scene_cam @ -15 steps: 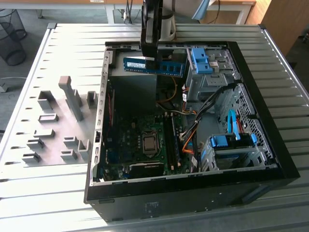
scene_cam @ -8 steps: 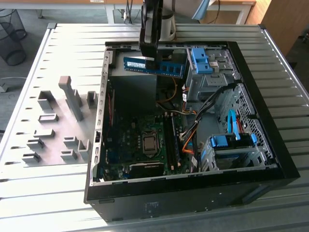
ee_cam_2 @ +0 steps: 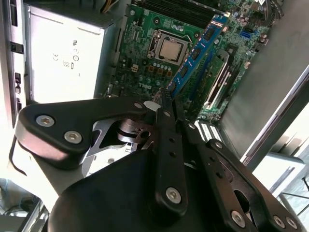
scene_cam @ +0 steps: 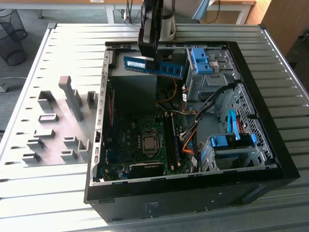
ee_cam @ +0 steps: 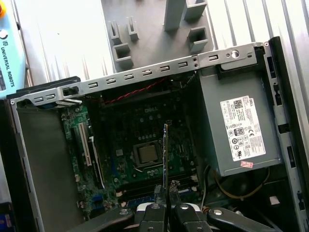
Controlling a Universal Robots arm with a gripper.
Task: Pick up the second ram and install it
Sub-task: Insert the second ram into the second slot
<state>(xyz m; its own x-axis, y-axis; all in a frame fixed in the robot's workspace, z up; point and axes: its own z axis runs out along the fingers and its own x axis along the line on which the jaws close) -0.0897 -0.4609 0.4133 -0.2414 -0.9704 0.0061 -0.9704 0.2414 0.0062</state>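
The black robot gripper (scene_cam: 150,62) had its fingers clamped on the second ram (scene_cam: 169,69), a thin blue circuit-board stick with black chips and a small white label whose print was too small to make out. In the exterior view the stick hung level in the air over the 12 o'clock end of the open black computer case (scene_cam: 285,169), clear of the green motherboard (scene_cam: 125,140) down toward 6 o'clock. Its free end sat near the blue plastic drive bracket (scene_cam: 205,60) at about 1 o'clock, not touching. In the first wrist view the stick (ee_cam: 165,154) showed edge-on over the board, and the grey metal power supply box (ee_cam: 227,87) carried a white printed sticker (ee_cam: 241,130).
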